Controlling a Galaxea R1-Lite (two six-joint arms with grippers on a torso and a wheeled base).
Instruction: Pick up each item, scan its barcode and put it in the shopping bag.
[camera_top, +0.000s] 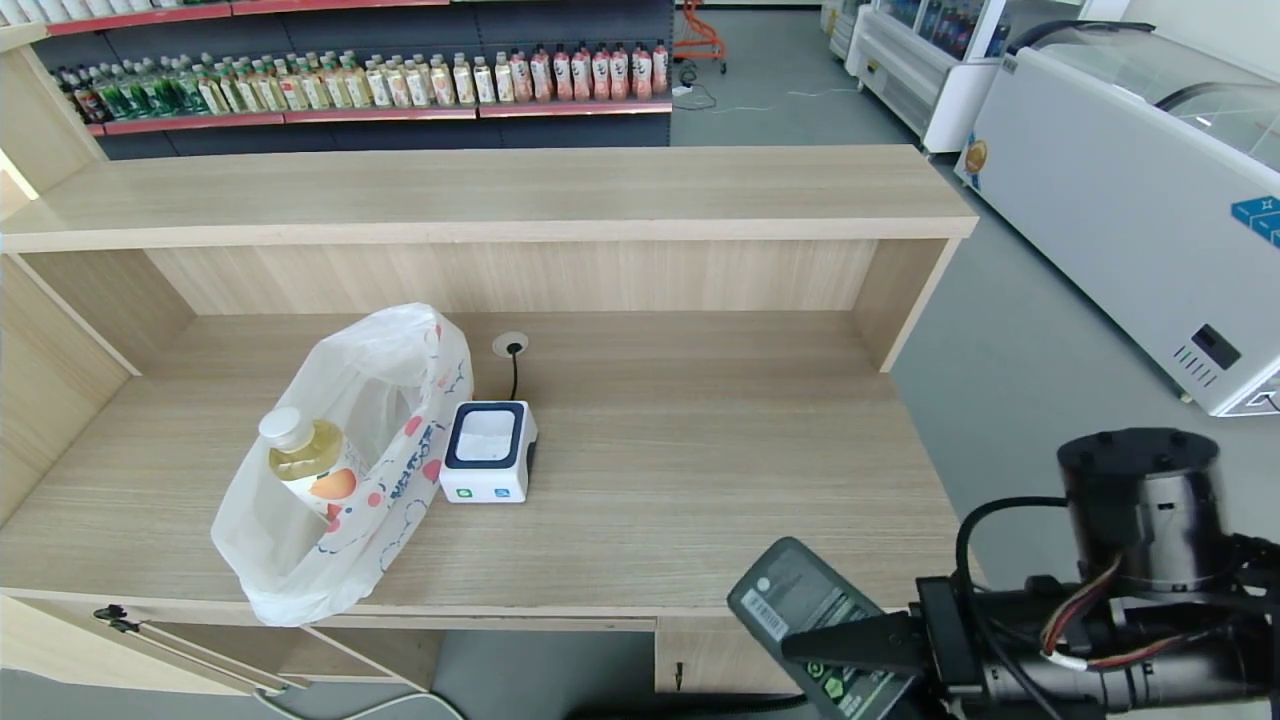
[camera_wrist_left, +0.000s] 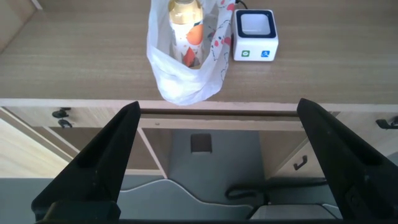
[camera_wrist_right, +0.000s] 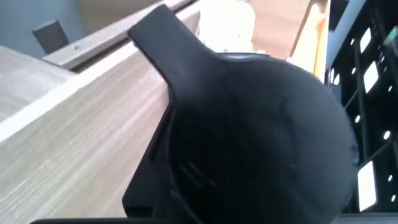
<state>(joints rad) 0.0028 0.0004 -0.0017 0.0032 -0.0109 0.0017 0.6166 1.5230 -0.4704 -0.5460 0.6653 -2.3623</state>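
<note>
While the left hand (camera_wrist_left: 217, 109) hangs above the desk (camera_top: 700, 480) edge with its fingers apart, the shopping bag (camera_top: 300, 570) at centre left already holds a tea bottle (camera_top: 300, 455). Just right of it sits the scanner (camera_top: 487, 450). At lower right, the right hand (camera_top: 850, 640) is clamped on a dark pouch (camera_top: 785, 590). The barcode faces up, so it probably needs turning down over the scanner window, clear of the slumped bag handles.

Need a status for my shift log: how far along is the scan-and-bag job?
Done: one bottle stands in the shopping bag. In hand: the right gripper is shut on a dark item with a barcode label, held off the counter's front edge, away from the scanner. Left: scanning and bagging that item. The left gripper is open and empty, before the counter's front.
</note>
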